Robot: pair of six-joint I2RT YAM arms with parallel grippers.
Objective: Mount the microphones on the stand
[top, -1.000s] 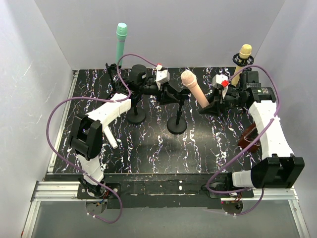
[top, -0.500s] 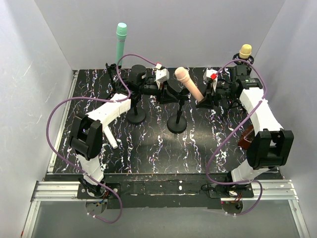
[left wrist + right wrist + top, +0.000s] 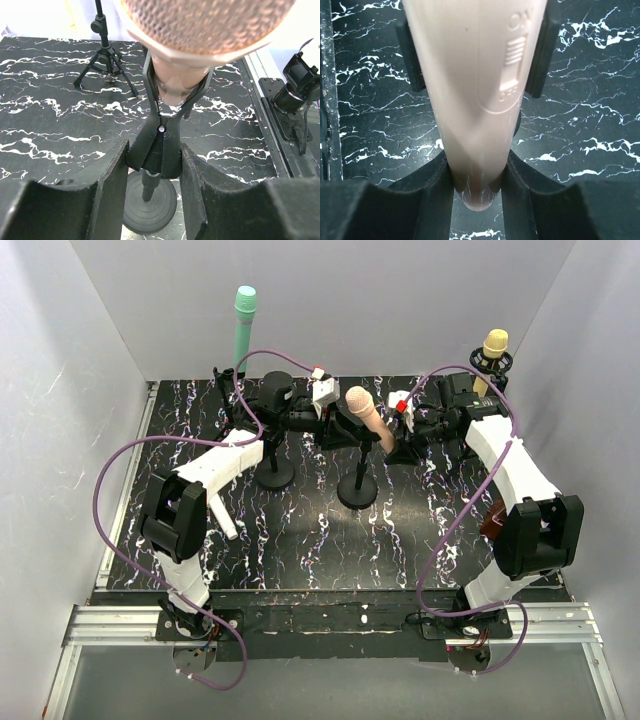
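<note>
The peach-pink microphone (image 3: 366, 420) slants over the middle stand (image 3: 357, 490). My right gripper (image 3: 400, 443) is shut on its tail end (image 3: 470, 100). My left gripper (image 3: 338, 430) is shut on the handles of the stand's black clip (image 3: 161, 145), and the clip's arms stand on either side of the microphone's body (image 3: 175, 85). The teal-green microphone (image 3: 243, 325) stands upright in the back left stand. The yellow-tan microphone (image 3: 493, 345) sits in the back right stand. The white microphone (image 3: 228, 523) lies on the table by my left arm.
A second round-based stand (image 3: 275, 475) is left of the middle one. A tripod stand (image 3: 102, 55) stands further back. A brown object (image 3: 503, 518) lies at the right edge beside my right arm. White walls close in on three sides.
My right arm has carried the peach-pink microphone leftward, up to the middle stand's clip. My left gripper has stayed on the clip.
</note>
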